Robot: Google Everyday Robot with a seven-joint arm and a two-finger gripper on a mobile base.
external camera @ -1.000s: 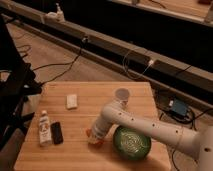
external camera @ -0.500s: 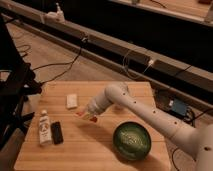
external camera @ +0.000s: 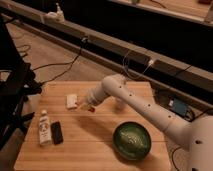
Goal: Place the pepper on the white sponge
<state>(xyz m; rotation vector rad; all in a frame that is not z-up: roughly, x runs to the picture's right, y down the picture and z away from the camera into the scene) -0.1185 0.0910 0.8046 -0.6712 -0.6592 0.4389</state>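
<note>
The white sponge (external camera: 71, 100) lies on the wooden table (external camera: 95, 150) at its far left. My gripper (external camera: 83, 104) hangs just right of the sponge, well above the tabletop, at the end of the white arm (external camera: 145, 107) that reaches in from the lower right. It is shut on the pepper (external camera: 91, 107), a small orange-red piece showing under the fingers. The pepper is up and to the right of the sponge; they do not touch.
A green bowl (external camera: 131, 140) sits at the front right of the table. A white labelled bottle (external camera: 44, 127) and a black oblong object (external camera: 57, 132) lie at the front left. A white cup (external camera: 120, 103) stands mostly behind the arm. Cables run across the floor beyond.
The gripper has travelled from the table's middle front, near the bowl, leftward and back to the sponge's right side, carrying the pepper. The bowl is now uncovered.
</note>
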